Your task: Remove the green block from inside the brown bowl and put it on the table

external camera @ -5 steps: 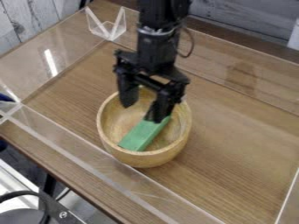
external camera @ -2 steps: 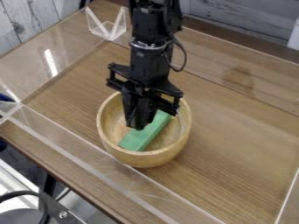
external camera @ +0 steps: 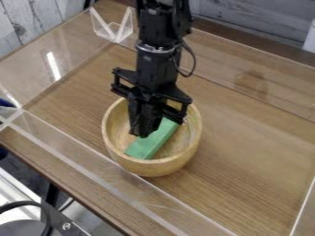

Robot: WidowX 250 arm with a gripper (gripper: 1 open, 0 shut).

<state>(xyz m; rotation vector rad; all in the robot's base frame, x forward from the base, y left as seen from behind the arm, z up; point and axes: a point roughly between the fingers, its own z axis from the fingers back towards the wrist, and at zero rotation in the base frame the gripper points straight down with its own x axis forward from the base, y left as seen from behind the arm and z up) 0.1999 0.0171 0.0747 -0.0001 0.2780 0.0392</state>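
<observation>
On the left, a low clear wall (external camera: 43, 146) runs along the bench (external camera: 246, 157), its wood grain plain to see. Centre frame sits the brown bowl (external camera: 187, 155), near the front edge, and inside it lies the green block (external camera: 154, 144), tilted against the bowl's inner slope with its lower end toward the front-left. Coming straight down into the bowl is the black hand (external camera: 149, 127), fingers pointing steeply downward and drawn in narrow beside the block's middle, on its left; they do not clamp it. To the right, bare bench stretches to the far wall.
</observation>
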